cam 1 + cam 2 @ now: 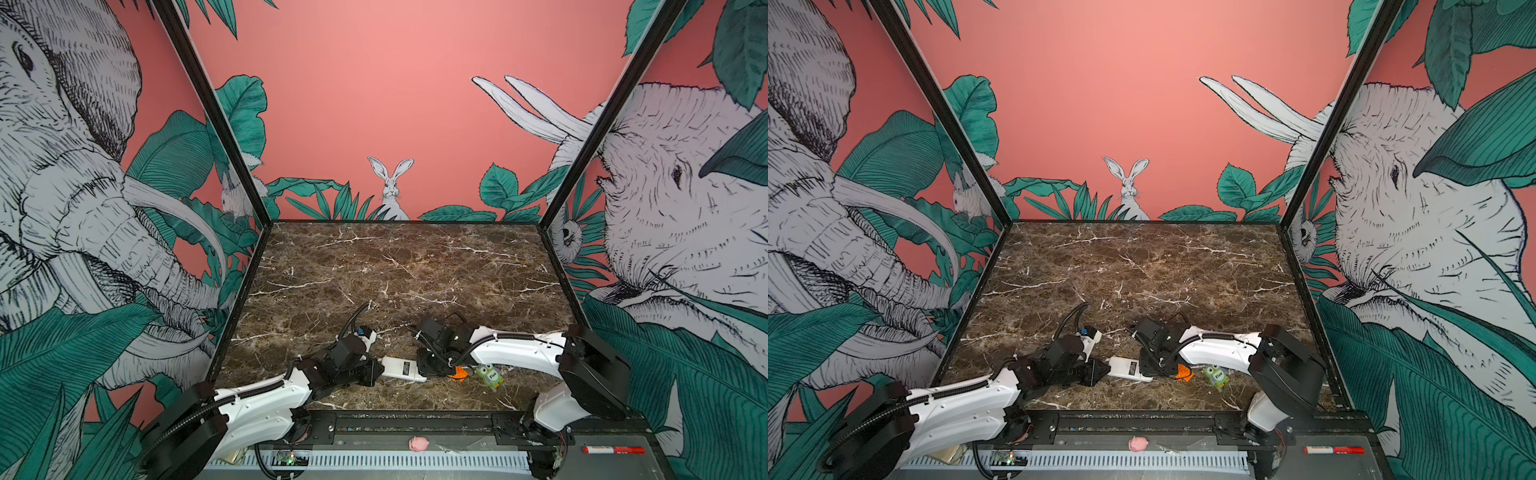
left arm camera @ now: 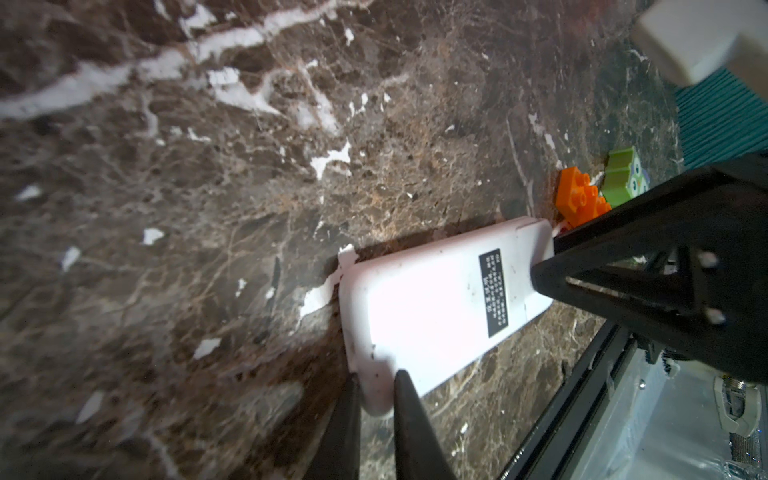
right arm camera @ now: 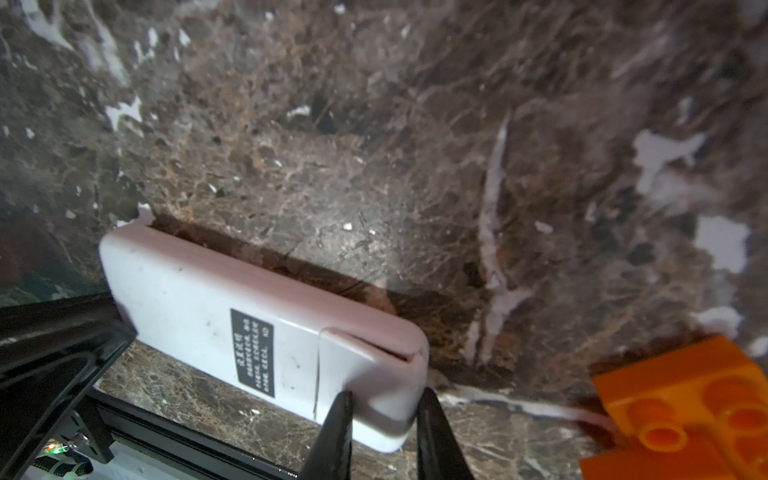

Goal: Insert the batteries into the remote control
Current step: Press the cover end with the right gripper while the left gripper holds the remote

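The left end effector (image 2: 376, 386) clamps the remote control (image 1: 402, 368) at its 9 o'clock end; the right end effector (image 3: 384, 401), narrow, grips its 3 o'clock end.

The left arm (image 1: 266, 395) and right arm (image 1: 515, 353) are stretching low toward the middle, with the left gripper (image 1: 380, 369) clamping tight on one end of the remote control (image 1: 401, 368) and the right gripper (image 1: 426, 371) pinching its opposite end.
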